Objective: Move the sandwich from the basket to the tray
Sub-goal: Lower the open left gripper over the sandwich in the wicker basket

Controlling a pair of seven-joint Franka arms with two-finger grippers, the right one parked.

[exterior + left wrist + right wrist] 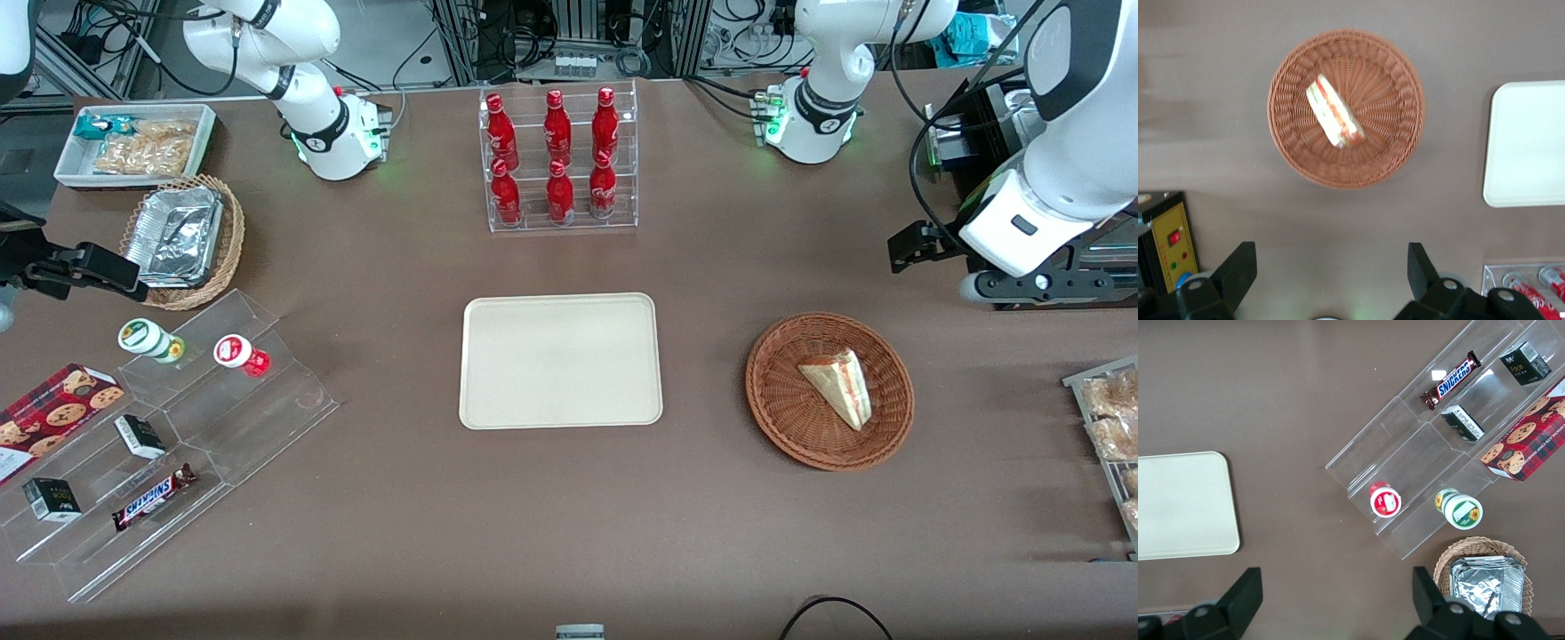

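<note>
Sandwich point(838, 386) sitting in basket point(829, 389), gripper point(1331, 273) hanging above the table with nothing held.

Fingers point(1238, 270) standing wide apart, empty, nearer to the front camera than the basket. Tray point(560, 360) lying bare at the basket's 9 o'clock in the front view, well apart. A Snickers bar point(153, 496) is lying on the clear stepped rack point(169, 444) toward the end away from the parked arm; red bottles point(554, 153) sitting at the tray's 12 o'clock.
</note>
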